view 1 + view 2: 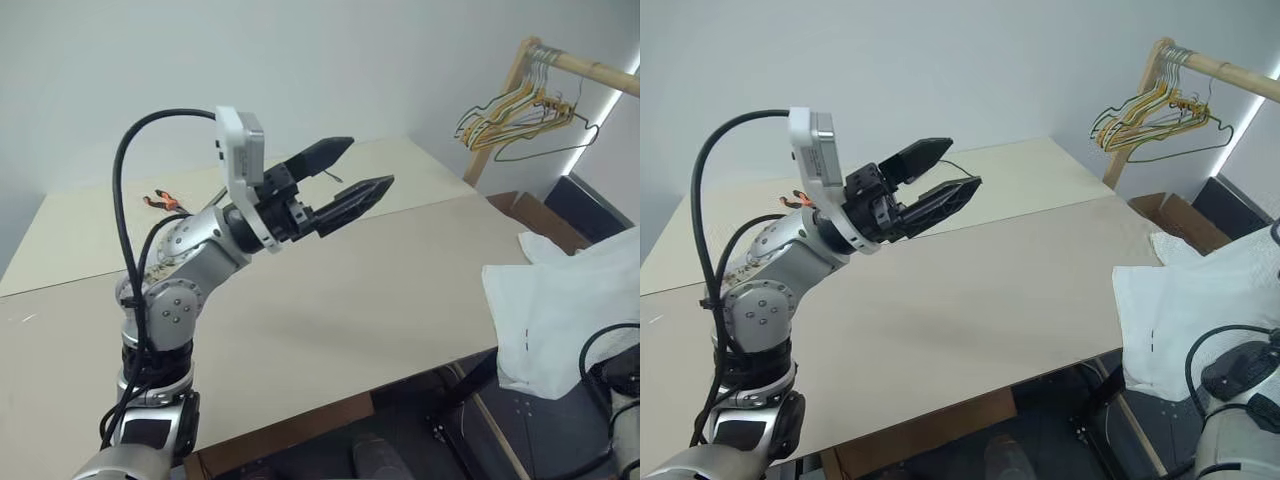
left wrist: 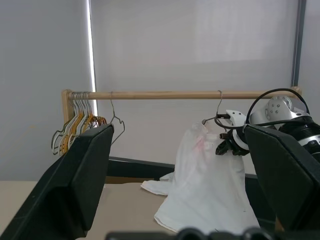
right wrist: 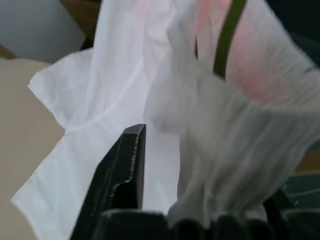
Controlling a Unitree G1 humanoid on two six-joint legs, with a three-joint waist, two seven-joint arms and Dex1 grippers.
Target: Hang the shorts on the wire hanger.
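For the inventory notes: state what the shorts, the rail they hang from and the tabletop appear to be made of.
Shorts: thin white woven cloth, matte; it folds softly and gathers at the waistband.
Rail: pale round wood, possibly bamboo; light tan, unpainted.
Tabletop: smooth matte beige board, likely laminate; the core cannot be told.

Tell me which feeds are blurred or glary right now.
Right wrist view: the shorts sit too close and are soft, though the gripper finger is sharper. Left wrist view: bright light strip beside the rod, and the near fingers are dark. Head views: evenly lit, crisp.
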